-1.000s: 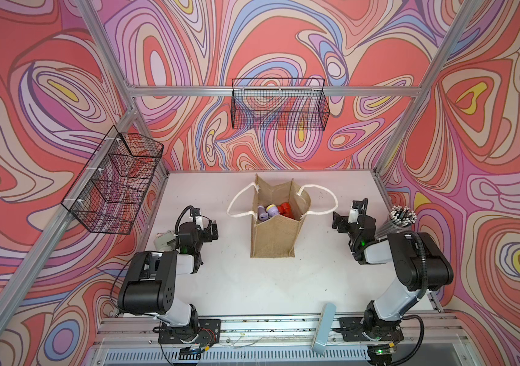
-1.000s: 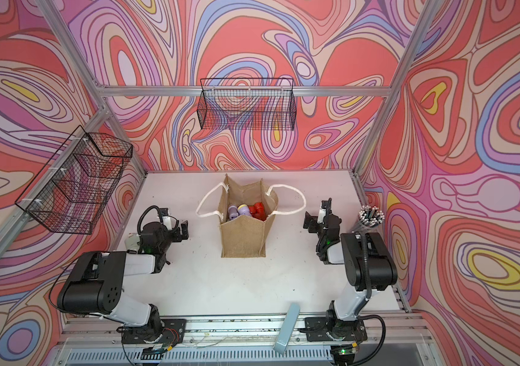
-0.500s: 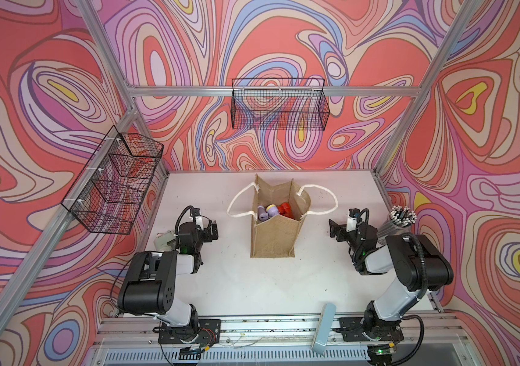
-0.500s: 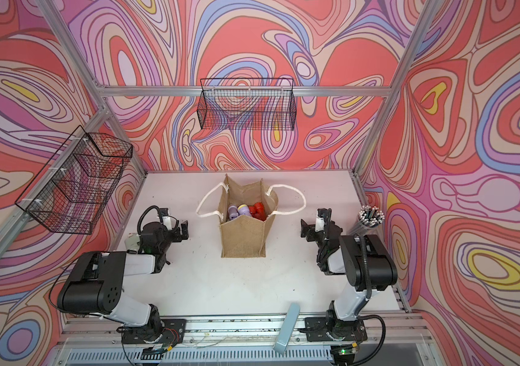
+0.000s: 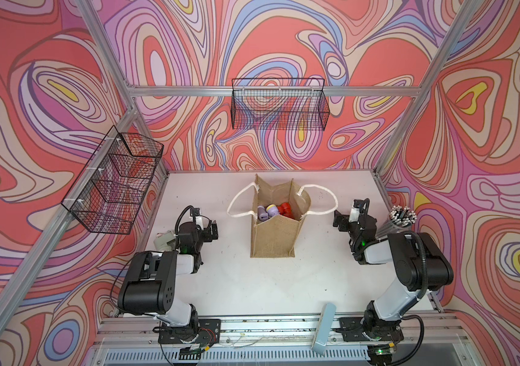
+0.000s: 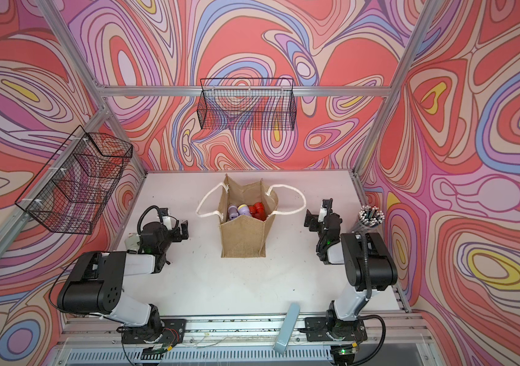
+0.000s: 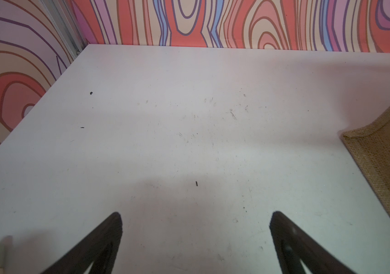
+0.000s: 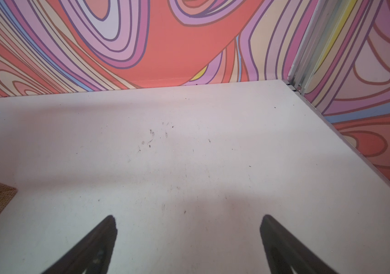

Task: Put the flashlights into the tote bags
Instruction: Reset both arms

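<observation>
Right wrist view shows my right end effector (image 8: 189, 218) spread wide over the bare white surface (image 8: 189, 154), pinching nothing. Over the last second that arm has swung slightly and settled beside the boxy tan burlap tote bag (image 5: 273, 240). My left arm has not moved, and its left end effector (image 7: 195, 215) is equally spread and empty. Both arms sit folded low, flanking the bag and clear of it. Lilac and red plastic flashlights (image 5: 273, 210) lie inside the bag in both top views. I read this as a retreat after a drop. One pale green flashlight-like piece (image 5: 163, 242) lies just beside my left arm, so one more pickup may remain.
</observation>
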Robot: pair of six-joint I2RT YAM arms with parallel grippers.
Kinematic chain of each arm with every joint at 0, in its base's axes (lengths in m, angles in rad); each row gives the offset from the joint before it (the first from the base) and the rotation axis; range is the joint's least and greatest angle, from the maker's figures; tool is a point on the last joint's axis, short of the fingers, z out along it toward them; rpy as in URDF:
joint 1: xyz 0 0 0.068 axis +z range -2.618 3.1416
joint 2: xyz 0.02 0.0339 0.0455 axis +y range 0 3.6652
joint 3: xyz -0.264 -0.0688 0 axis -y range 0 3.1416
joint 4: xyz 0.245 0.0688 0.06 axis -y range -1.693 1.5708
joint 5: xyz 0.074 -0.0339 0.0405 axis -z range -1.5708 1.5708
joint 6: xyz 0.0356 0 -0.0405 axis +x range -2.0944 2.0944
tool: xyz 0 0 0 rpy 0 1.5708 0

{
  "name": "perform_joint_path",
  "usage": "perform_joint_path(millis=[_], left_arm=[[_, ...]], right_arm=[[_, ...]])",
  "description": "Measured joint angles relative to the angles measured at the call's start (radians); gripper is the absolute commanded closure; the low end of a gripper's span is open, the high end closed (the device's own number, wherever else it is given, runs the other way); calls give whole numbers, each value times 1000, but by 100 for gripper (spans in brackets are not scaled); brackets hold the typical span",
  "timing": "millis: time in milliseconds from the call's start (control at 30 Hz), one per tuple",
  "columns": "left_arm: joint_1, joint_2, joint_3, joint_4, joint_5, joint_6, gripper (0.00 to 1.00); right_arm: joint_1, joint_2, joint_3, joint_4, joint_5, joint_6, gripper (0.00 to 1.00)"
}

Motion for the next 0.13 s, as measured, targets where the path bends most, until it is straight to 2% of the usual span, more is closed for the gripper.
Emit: perform_joint_path(millis=[133], left_arm=[[0,0,0,0,2,0,0]], right_arm=[[0,0,0,-5,0,0,2]])
